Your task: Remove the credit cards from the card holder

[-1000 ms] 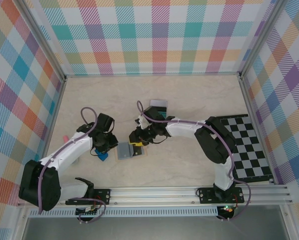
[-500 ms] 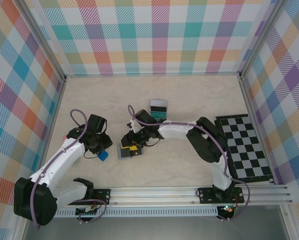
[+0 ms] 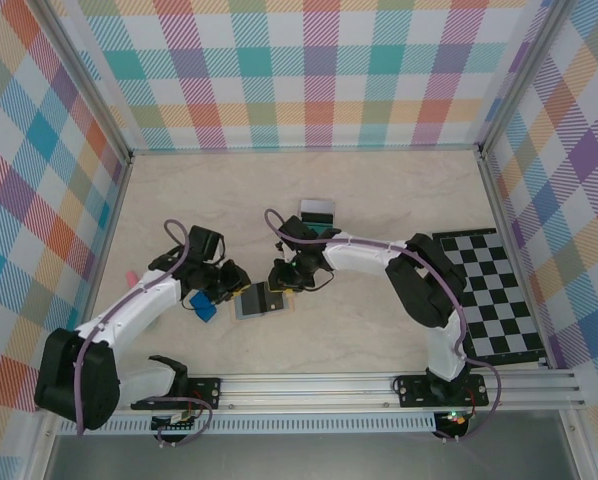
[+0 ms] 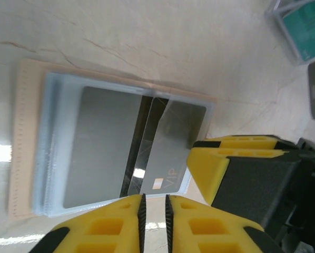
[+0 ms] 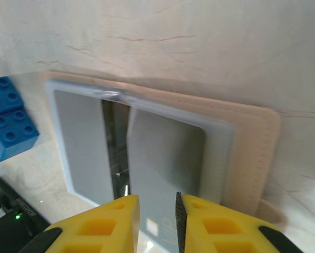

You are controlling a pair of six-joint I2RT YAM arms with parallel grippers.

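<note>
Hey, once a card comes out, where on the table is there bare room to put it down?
Bare tabletop runs along the back wall beyond the open clear case, and again between the card holder, the checkered mat and the near rail. It is crowded around the holder, with the left arm, the right arm and the blue block.

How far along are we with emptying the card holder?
Done: the card holder lies open, but no cards lie out on the table yet. In hand: left gripper and right gripper hover at a skewed grey VIP card. Left: grey cards in its sleeves.
</note>
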